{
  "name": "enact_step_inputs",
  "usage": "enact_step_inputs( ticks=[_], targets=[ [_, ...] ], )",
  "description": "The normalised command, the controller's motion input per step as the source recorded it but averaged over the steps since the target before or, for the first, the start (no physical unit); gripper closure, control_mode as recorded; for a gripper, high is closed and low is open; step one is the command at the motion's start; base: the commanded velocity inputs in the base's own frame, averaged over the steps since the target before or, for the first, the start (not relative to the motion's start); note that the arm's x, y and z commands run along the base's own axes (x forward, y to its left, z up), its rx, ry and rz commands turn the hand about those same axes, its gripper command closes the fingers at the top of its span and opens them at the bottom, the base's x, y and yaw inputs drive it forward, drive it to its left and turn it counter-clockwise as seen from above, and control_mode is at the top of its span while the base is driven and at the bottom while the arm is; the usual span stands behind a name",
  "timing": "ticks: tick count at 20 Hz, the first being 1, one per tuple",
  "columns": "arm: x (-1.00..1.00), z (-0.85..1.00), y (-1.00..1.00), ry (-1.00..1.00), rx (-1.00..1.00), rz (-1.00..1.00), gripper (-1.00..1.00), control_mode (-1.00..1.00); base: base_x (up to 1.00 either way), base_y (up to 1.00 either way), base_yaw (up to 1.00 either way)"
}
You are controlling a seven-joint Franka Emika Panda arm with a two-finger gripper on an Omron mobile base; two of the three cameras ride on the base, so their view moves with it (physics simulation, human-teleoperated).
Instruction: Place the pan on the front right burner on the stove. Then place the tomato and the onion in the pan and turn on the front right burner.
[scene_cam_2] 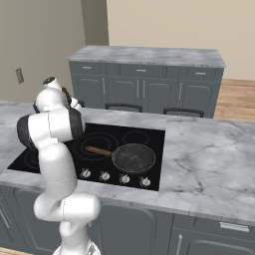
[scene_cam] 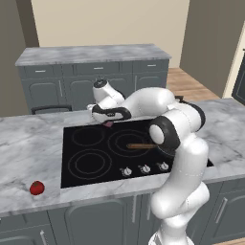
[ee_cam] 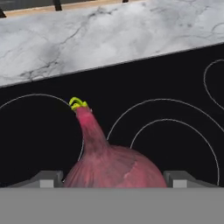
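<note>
Hand view: claw (ee_cam: 113, 179) closed on onion (ee_cam: 111, 164), lower centre, carried above stove (ee_cam: 175, 78) for pan (scene_cam_2: 133, 158), out of frame.

onion (ee_cam: 111, 168) base under lower edge

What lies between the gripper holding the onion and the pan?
Bare black stove glass with burner rings; the pan handle points toward the gripper carrying the onion, in the left base view.
</note>
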Motion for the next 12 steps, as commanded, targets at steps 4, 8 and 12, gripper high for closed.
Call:
enact_step_inputs(
  ticks=[4,8,12],
  targets=[
    [-0.15,0.11,-0.84,0.0,0.01,-0.2,1.0,-1.0,0.0,0.0,0.0],
    [-0.16,0.08,-0.88,0.01,0.02,-0.19,1.0,-1.0,0.0,0.0,0.0],
    [-0.17,0.02,-0.91,0.03,0.02,-0.19,1.0,-1.0,0.0,0.0,0.0]
  ],
)
